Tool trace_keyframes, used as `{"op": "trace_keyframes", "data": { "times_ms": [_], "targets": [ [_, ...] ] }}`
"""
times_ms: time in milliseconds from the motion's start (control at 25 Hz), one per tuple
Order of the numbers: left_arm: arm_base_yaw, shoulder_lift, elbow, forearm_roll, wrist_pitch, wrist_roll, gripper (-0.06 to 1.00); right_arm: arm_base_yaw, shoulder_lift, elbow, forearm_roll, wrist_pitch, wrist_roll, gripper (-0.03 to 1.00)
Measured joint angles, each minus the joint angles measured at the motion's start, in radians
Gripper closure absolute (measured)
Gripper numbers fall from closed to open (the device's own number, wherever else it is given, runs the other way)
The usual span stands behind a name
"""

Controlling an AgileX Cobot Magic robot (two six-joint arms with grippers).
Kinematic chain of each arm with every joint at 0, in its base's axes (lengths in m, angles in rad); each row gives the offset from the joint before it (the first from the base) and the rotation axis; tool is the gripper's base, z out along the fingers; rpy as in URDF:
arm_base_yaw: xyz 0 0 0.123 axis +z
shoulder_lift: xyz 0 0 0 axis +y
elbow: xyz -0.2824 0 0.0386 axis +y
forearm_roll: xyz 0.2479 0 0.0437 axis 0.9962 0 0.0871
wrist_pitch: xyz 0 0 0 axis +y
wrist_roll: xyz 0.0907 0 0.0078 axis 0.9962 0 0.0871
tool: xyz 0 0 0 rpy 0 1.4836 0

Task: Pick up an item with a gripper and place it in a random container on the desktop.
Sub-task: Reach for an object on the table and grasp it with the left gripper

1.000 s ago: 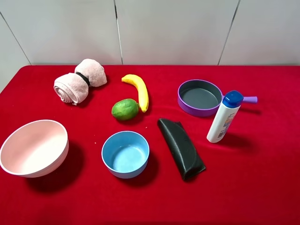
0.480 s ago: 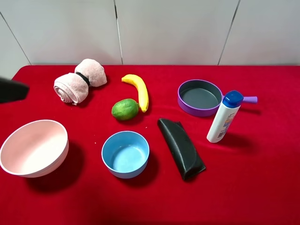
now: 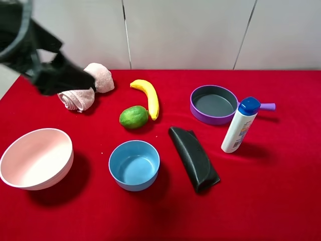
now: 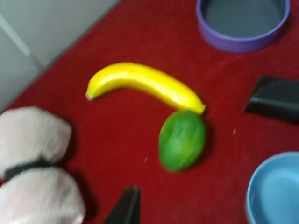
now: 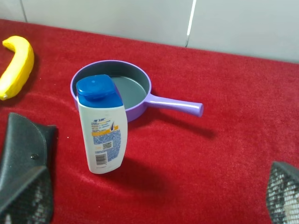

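1. Change over the last second: the left gripper [image 3: 75,80] swung into the overhead view from the far left corner, where no arm had shown at first. It hung motion-blurred over the rolled towel [image 3: 103,75]. Nothing on the red cloth [image 3: 281,196] had shifted.
2. Left jaws: I read them as closed, or nearly so, with nothing between them. That wrist camera caught only one black fingertip [image 4: 126,207], over bare cloth.
3. Right jaws: wide apart and empty, with the mesh-faced tips at opposite edges of its own view. The right gripper [image 5: 154,200] did not appear overhead.
4. The bottle [image 3: 239,128] stood upright and untouched at the right side, just beside the purple pan [image 3: 196,111]. The pink bowl [image 3: 62,170] sat empty at the near left, well apart from it.
5. My judgement: the task had barely begun. The moving arm was across the table from the bottle, nearer the banana [image 3: 148,96] and green fruit [image 3: 134,117]. The right arm looked better placed for the pick.
6. Views:
   - The right wrist view showed the label and barcode, and that the bottle stood outside the pan, not in it.
   - The left wrist view showed neither the bottle nor the pink bowl. It showed the banana's end right against the fruit, but I could not settle whether they touched.
   - Only the overhead view showed the pink bowl.
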Motion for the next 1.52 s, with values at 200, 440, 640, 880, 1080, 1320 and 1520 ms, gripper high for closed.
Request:
{"op": "trace_keyframes", "data": {
  "times_ms": [200, 440, 640, 880, 1080, 1320, 1520],
  "targets": [
    [-0.082, 0.127, -0.090, 0.000, -0.006, 0.005, -0.04, 0.000, 0.000, 0.000, 0.000, 0.000, 0.000, 0.27],
    [-0.179, 0.258, -0.192, 0.000, -0.007, 0.022, -0.04, 0.000, 0.000, 0.000, 0.000, 0.000, 0.000, 0.27],
    [-0.257, 0.351, -0.267, 0.000, -0.013, 0.023, -0.04, 0.000, 0.000, 0.000, 0.000, 0.000, 0.000, 0.27],
    [-0.336, 0.437, -0.325, -0.005, -0.031, 0.024, -0.04, 0.000, 0.000, 0.000, 0.000, 0.000, 0.000, 0.27],
    [-0.393, 0.499, -0.359, -0.006, -0.066, 0.024, -0.04, 0.000, 0.000, 0.000, 0.000, 0.000, 0.000, 0.27],
    [-0.440, 0.596, -0.427, -0.034, -0.075, 0.026, -0.04, 0.000, 0.000, 0.000, 0.000, 0.000, 0.000, 0.27],
    [-0.465, 0.673, -0.490, -0.037, -0.078, 0.026, -0.04, 0.000, 0.000, 0.000, 0.000, 0.000, 0.000, 0.27]
  ]
}}
